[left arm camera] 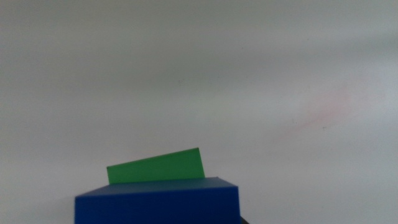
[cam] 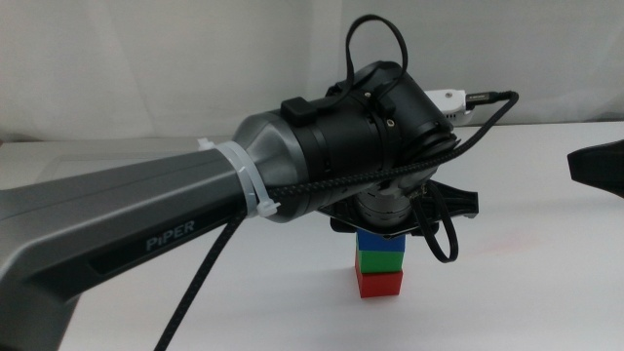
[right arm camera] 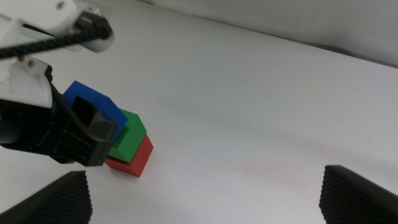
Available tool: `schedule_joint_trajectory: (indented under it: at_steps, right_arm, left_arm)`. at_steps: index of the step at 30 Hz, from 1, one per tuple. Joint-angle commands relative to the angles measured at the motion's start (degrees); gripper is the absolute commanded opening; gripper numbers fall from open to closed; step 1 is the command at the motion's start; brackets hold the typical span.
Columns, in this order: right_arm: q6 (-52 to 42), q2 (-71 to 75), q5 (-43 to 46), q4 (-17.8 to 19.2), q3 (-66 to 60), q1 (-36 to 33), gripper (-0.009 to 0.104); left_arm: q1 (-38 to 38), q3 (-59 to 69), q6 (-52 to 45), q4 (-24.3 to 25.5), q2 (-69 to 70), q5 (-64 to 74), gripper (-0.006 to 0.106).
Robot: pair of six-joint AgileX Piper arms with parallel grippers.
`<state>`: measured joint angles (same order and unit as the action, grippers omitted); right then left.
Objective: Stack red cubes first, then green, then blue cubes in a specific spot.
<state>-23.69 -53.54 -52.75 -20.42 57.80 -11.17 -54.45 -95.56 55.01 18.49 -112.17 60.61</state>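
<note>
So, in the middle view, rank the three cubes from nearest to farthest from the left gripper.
1. Blue cube, top of the stack, directly under the left gripper.
2. Green cube, middle.
3. Red cube, bottom, on the table.

A three-cube stack stands on the bench [cam: 507,302] toward the 6 o'clock edge of the middle view: the red cube [cam: 378,283] at the bottom, the green cube [cam: 378,259] on it, the blue cube [cam: 379,241] on top. The left gripper [cam: 390,222], its arm reaching in from 9 o'clock, sits directly over the stack at the blue cube. The right gripper [cam: 597,168] waits well apart at 3 o'clock.
</note>
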Motion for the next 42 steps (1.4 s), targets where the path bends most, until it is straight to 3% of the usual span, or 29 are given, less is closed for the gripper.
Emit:
schedule_joint_trajectory:
  at_steps: [1,42]
  right_arm:
    - [-0.3,0.1,0.0,-0.3,-0.2,0.1,0.103]
    - [-0.3,0.1,-0.4,-0.3,-0.2,0.1,0.103]
  left_arm:
    - [0.2,-0.4,0.3,-0.2,-0.4,0.6,-0.003]
    - [2.4,-0.4,-2.0,-2.9,-3.8,-3.5,-0.003]
